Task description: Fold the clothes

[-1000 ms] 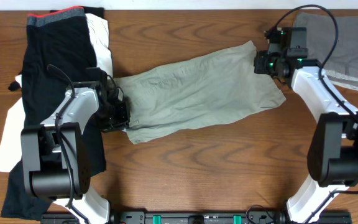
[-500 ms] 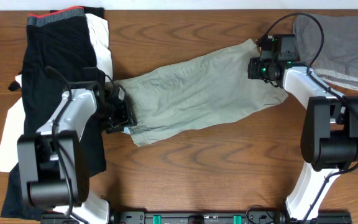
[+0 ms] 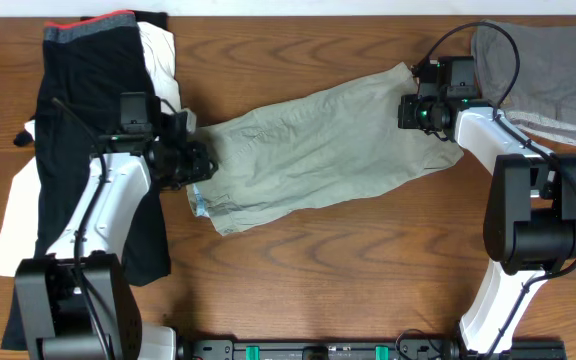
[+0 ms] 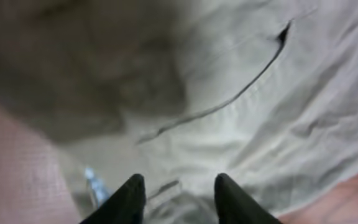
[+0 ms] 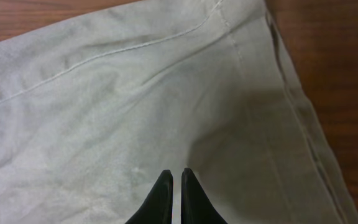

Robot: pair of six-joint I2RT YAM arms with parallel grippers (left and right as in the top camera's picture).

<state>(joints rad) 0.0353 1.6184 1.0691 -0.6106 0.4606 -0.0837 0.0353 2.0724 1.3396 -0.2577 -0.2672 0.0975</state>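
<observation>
While the shorts (image 3: 318, 150) are lying slantwise across the middle of the counter (image 3: 318, 270), I'm reckoning each end needs a firm, even pinch before folding. The left hand (image 4: 179, 193) is hovering half parted over their left end, seemingly holding nothing; the right hand (image 5: 175, 186) is pressing closed at the other end.

Shorts (image 4: 247, 124) blurred at upper left

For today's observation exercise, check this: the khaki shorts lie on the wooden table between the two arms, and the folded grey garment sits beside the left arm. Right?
One slip: the folded grey garment sits beside the right arm, not the left, as the overhead view shows. The khaki shorts do lie on the wooden table between the two arms.
</observation>
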